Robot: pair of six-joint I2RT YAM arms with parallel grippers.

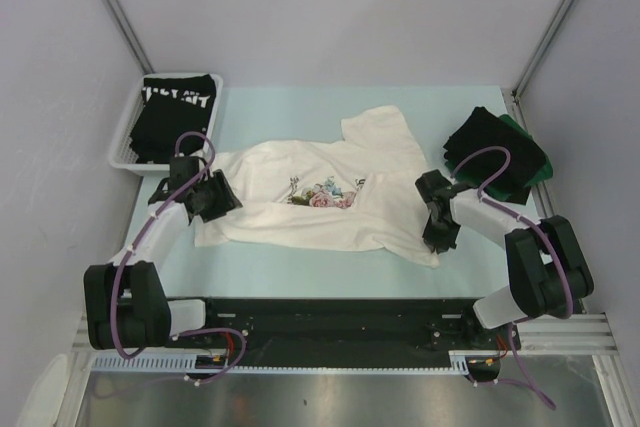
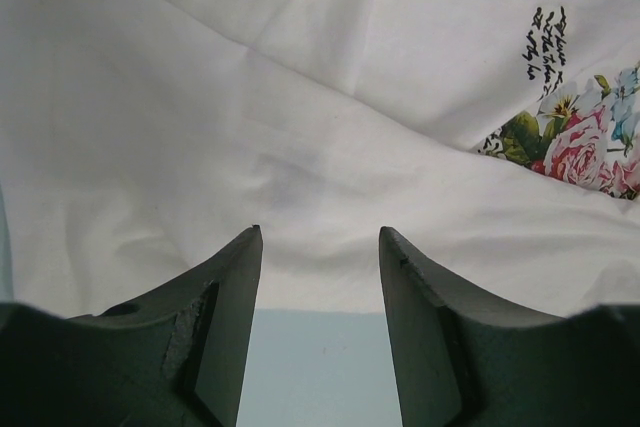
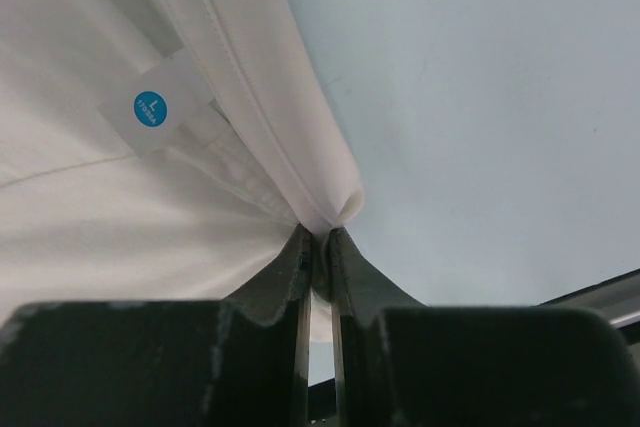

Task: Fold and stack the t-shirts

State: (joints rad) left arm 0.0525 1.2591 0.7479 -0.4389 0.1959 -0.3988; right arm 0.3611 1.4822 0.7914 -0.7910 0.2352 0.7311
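Observation:
The white floral t-shirt (image 1: 320, 197) lies partly folded across the middle of the table, print facing up. My left gripper (image 1: 222, 199) is open and empty just above the shirt's left edge; in the left wrist view (image 2: 320, 237) the white cloth (image 2: 300, 127) lies past the fingertips. My right gripper (image 1: 437, 240) is shut on the shirt's right hem; in the right wrist view (image 3: 318, 237) the rolled hem (image 3: 300, 147) is pinched between the fingers. A black tee with white lettering (image 1: 175, 112) lies in the basket. Black (image 1: 485, 152) and dark green (image 1: 530, 152) tees are stacked at right.
A white mesh basket (image 1: 122, 152) stands at the back left. The table's pale blue mat (image 1: 300, 272) runs along the near edge. Metal frame posts stand at the back corners. A blue size sticker (image 3: 150, 109) shows on the shirt's tag.

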